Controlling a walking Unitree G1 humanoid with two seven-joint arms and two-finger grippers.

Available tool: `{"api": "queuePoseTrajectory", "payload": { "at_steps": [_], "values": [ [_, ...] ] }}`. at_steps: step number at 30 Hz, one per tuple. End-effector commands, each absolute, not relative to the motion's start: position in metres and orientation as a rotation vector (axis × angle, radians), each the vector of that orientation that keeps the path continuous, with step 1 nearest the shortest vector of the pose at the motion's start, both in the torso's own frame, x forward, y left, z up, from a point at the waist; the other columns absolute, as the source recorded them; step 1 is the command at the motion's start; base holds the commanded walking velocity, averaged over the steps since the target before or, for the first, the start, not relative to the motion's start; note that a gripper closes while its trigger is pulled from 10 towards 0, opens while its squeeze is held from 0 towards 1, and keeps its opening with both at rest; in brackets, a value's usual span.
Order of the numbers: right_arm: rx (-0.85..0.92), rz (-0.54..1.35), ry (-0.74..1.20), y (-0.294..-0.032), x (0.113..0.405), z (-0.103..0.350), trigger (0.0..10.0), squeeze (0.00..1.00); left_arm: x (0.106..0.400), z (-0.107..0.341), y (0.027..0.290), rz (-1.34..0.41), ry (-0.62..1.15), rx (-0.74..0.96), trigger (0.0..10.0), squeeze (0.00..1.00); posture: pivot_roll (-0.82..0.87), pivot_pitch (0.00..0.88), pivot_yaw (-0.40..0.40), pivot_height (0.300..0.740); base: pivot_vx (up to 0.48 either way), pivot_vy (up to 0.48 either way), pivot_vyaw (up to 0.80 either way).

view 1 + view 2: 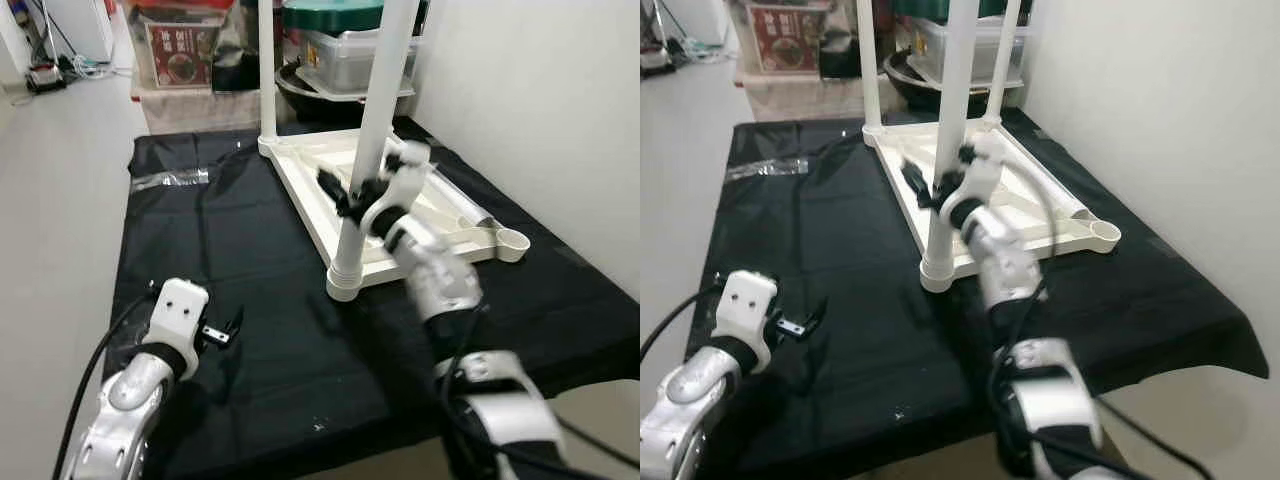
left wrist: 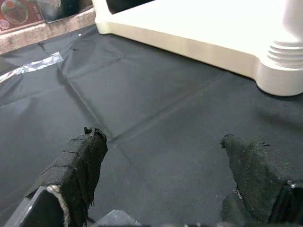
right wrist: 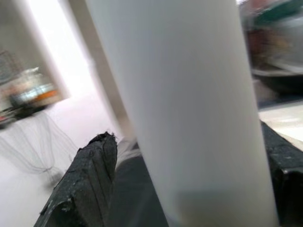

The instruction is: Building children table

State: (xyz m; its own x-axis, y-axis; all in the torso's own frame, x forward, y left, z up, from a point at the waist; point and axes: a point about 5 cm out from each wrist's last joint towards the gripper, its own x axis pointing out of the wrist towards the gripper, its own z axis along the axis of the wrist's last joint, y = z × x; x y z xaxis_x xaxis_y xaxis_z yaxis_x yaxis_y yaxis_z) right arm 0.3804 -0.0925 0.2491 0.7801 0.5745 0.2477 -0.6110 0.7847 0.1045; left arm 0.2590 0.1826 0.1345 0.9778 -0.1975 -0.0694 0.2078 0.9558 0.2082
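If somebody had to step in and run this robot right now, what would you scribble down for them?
Right hand: around the nearest white leg, which stands upright in the front corner socket of the tabletop; whether it grips firmly I cannot tell.
Left hand: open and holding nothing, low over the black cloth.
Things: the white tabletop lies upside down on the cloth near the wall.
Done: legs stand in three corners.
Left: the corner socket nearest the wall has no leg yet; a fourth leg probably goes there, then the table gets turned upright.
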Motion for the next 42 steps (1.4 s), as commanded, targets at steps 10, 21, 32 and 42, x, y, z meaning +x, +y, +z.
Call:
{"api": "queuePoseTrajectory", "payload": {
  "at_steps": [10,21,32,42],
  "values": [
    [-0.046,1.332,-0.022,-0.063,0.342,0.203,7.3,0.00,0.261,0.134,0.183,-0.222,0.059,0.240,10.0,0.00,0.08,0.000,-0.086,0.740,0.000,0.000,0.00],
    [0.002,0.892,-0.019,-0.068,0.379,0.203,0.0,0.00,0.258,0.133,0.184,-0.212,0.059,0.240,10.0,0.00,0.08,0.000,-0.098,0.740,0.000,0.000,0.00],
    [0.160,-0.103,0.011,-0.131,0.349,0.170,0.0,0.00,0.257,0.132,0.184,-0.204,0.061,0.227,10.0,0.00,0.06,0.000,-0.087,0.740,0.000,0.000,0.00],
    [0.163,0.107,-0.079,-0.110,0.368,0.200,10.0,1.00,0.256,0.133,0.185,-0.196,0.059,0.225,10.0,0.00,0.06,0.000,-0.093,0.740,0.000,0.000,0.00]
  ]
}}
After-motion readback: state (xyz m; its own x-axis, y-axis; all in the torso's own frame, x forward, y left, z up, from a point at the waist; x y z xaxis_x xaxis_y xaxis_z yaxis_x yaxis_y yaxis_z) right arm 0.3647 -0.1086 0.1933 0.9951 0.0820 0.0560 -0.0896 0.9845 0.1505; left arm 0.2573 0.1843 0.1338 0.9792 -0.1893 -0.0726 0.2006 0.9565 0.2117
